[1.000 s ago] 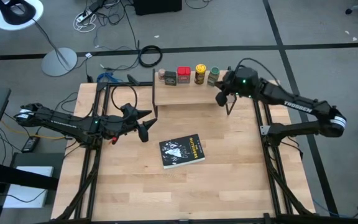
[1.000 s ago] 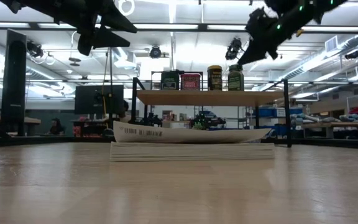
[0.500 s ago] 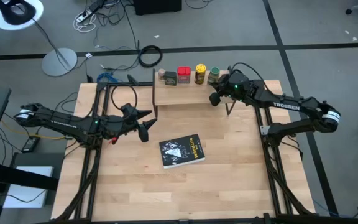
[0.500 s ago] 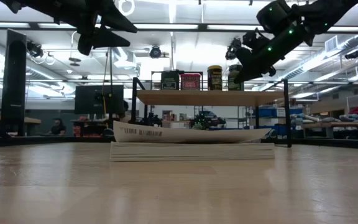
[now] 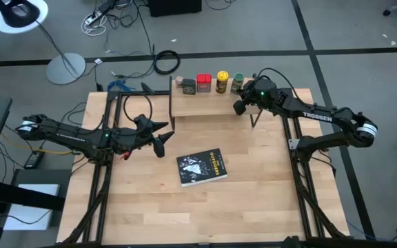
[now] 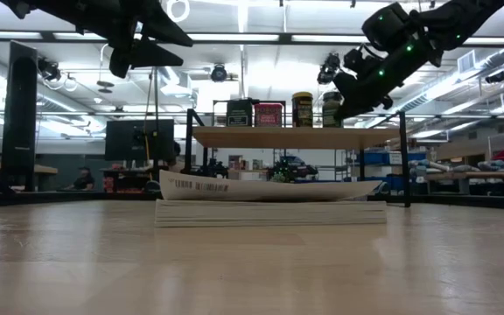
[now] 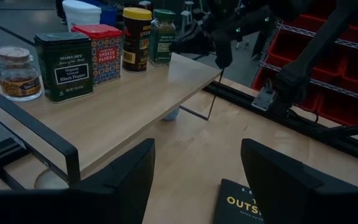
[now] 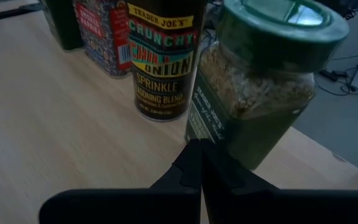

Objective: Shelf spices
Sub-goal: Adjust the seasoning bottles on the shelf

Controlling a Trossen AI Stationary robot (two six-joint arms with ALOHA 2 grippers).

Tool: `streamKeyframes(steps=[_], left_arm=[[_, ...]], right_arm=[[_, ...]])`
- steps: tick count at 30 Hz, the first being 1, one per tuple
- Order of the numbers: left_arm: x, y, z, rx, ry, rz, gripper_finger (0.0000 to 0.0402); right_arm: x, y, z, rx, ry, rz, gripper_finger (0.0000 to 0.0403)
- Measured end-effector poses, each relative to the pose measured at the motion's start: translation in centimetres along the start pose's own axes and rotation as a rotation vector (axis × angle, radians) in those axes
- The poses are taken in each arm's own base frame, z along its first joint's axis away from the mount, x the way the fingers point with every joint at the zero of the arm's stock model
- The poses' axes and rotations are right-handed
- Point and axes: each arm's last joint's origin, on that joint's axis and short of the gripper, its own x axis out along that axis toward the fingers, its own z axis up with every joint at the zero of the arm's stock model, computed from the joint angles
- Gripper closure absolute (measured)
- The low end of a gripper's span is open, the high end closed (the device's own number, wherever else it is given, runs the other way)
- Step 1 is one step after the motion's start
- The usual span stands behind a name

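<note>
The shelf [image 5: 209, 103] stands at the twelve o'clock edge of the tabletop [image 5: 253, 186], a long light-wood plank on thin black legs. All five spices stand on it in one row along its far edge. From the nine o'clock end toward three o'clock they run: the pale little jar [image 5: 179, 83], the dark green-black tin [image 5: 189, 85], the red tin [image 5: 203, 83], the yellow-topped jar [image 5: 222, 80], and the green-topped jar [image 5: 238, 83]. In the left wrist view the same row shows clearly, the pale jar [image 7: 18, 73] standing a little apart from the tin [image 7: 64, 65], the other four close together.

The right gripper [image 5: 240, 107] hangs over the three o'clock end of the shelf, just beside the green-topped jar. Its fingers [image 8: 194, 168] are pressed together with no gap and hold nothing; in the right wrist view their joined tip sits right at the foot of the green-topped jar [image 8: 260, 93], and I cannot tell whether it touches the glass. The yellow-topped jar [image 8: 163, 56] stands just next to it.

The left gripper [image 5: 160, 146] waits above the tabletop at about nine o'clock, close to the shelf's end, its fingers [image 7: 120, 180] spread wide and empty.

A black book [image 5: 202, 167] lies flat near the middle of the tabletop.
</note>
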Motion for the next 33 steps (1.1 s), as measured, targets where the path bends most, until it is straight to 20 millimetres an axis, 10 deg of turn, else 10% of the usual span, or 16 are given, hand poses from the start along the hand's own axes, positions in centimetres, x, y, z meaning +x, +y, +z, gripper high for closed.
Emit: streamKeyframes(steps=[33], left_arm=[[0.0,0.0,0.0,-0.001,0.0,0.0,0.0159]], right_arm=[[0.1,-0.6,-0.2,-0.01,0.021,-0.003,0.0403]])
